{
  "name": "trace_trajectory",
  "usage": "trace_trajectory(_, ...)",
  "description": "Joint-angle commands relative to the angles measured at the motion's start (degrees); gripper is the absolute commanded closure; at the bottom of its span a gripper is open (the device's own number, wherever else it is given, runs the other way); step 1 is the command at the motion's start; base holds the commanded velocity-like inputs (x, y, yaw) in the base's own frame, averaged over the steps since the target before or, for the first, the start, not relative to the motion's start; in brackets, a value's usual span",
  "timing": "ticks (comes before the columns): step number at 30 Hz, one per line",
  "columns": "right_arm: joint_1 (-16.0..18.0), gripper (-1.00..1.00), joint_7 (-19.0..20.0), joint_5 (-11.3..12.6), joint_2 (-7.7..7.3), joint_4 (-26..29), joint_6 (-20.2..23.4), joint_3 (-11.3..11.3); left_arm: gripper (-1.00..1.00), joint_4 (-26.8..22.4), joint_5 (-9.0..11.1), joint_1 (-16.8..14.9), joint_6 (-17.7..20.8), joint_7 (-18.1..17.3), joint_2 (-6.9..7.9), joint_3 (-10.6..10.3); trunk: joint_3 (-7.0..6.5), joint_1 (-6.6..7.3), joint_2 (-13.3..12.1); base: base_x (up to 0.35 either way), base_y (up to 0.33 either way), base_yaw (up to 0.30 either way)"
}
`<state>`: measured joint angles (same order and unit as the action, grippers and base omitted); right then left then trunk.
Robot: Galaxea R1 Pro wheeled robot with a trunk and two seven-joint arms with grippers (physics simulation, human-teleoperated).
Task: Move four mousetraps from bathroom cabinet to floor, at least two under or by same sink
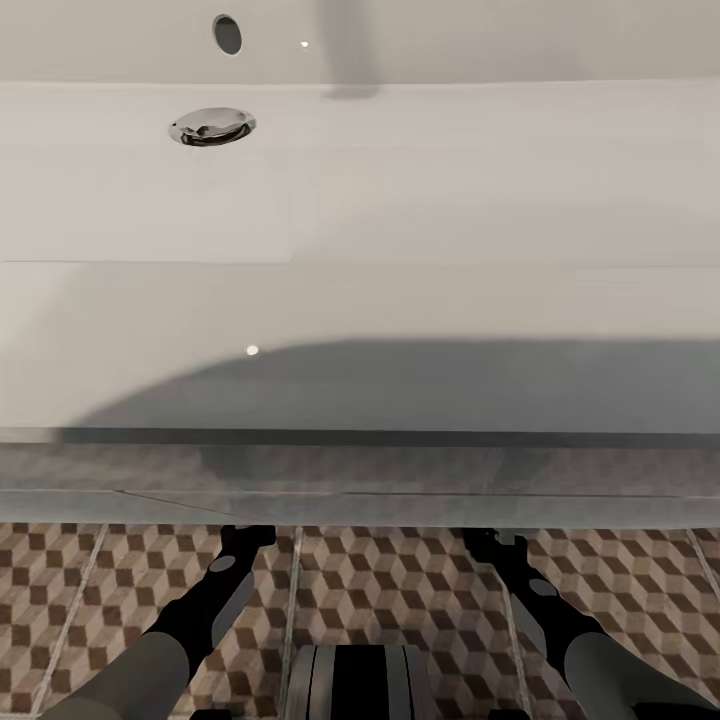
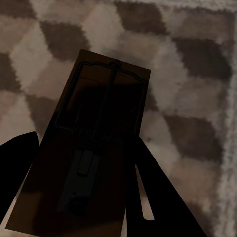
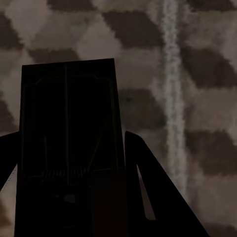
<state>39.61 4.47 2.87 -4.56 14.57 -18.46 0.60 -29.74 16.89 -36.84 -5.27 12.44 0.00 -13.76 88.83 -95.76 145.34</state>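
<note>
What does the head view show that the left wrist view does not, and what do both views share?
The head view gives the wide white sink with its chrome drain, the shadowed front of the vanity, and both arms reaching under it toward the floor. The left wrist view gives a mousetrap held between the fingers of the left hand, its wire parts visible, above the tiles. Both share the cube-pattern floor with pale grout lines.

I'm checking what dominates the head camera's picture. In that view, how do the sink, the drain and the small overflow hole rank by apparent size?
1. The sink, by far the largest.
2. The drain.
3. The overflow hole, smallest, though it sits farther from the camera, so its true size is unsure.
</note>
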Motion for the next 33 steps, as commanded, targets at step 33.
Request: trace_trajectory(33,0.03,1.00,0.87,0.03,-0.09,0.02,-0.47,0.28,1.00,2.23,0.17,-0.01,-0.05,0.92,0.50,-0.50,0.03,0.01,0.01,0.000,0.000,0.000)
